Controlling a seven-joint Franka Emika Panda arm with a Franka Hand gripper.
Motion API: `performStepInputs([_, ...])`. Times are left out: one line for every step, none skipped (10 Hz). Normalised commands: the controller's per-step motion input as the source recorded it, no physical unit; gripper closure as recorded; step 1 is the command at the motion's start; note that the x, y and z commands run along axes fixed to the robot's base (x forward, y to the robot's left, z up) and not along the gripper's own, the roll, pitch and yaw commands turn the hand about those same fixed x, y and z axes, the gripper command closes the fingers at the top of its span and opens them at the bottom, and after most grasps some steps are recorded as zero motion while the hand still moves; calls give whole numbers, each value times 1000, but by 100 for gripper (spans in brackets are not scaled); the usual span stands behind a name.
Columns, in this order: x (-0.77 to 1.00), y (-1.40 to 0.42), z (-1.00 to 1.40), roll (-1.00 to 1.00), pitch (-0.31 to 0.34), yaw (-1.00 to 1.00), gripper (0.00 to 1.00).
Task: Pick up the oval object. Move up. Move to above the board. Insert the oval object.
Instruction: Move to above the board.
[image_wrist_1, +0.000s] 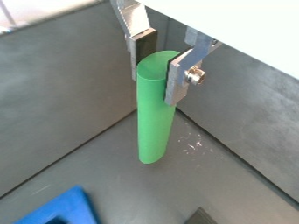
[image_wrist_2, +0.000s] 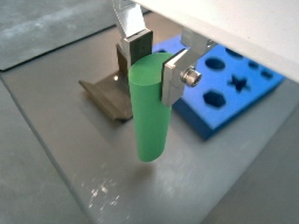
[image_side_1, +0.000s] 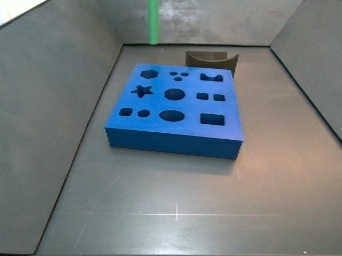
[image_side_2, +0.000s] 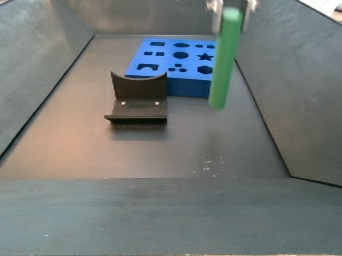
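My gripper (image_wrist_1: 160, 66) is shut on the upper end of the oval object (image_wrist_1: 152, 122), a plain green rod that hangs upright between the silver fingers in both wrist views (image_wrist_2: 149, 122). Its lower end is clear of the grey floor. The board (image_wrist_2: 228, 87), a bright blue block with shaped holes, lies beside the rod, not under it. In a side view the rod (image_side_1: 155, 22) is high beyond the board's (image_side_1: 178, 110) far edge. In a side view the rod (image_side_2: 227, 60) hangs before the board (image_side_2: 181, 58); the gripper is cut off by the frame edge.
The fixture (image_side_2: 136, 97), dark brown with a curved notch, stands on the floor close to the board's edge, also in a side view (image_side_1: 211, 60) and a wrist view (image_wrist_2: 111, 96). Grey walls enclose the floor on all sides.
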Motion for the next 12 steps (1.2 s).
performStepInputs([213,-348,1000,-52,154,189,100])
performStepInputs([195,-329,1000,-44,113,126,100])
performStepInputs([180,-304,1000,-38,86,86,100])
performStepInputs([163,-269,1000,-35,78,56,100])
performStepInputs([151,-248,1000,-32,81,44,100])
performStepInputs([144,-226,1000,-32,81,38,100])
performStepInputs([121,-183,1000,-33,85,34,100])
performStepInputs([92,-139,867,-33,81,32,100])
performStepInputs([60,-91,703,-33,81,34,100])
performStepInputs([46,-68,594,-32,77,34,100])
performStepInputs([28,-41,381,-30,71,34,100])
performStepInputs([18,-33,220,-29,74,35,100])
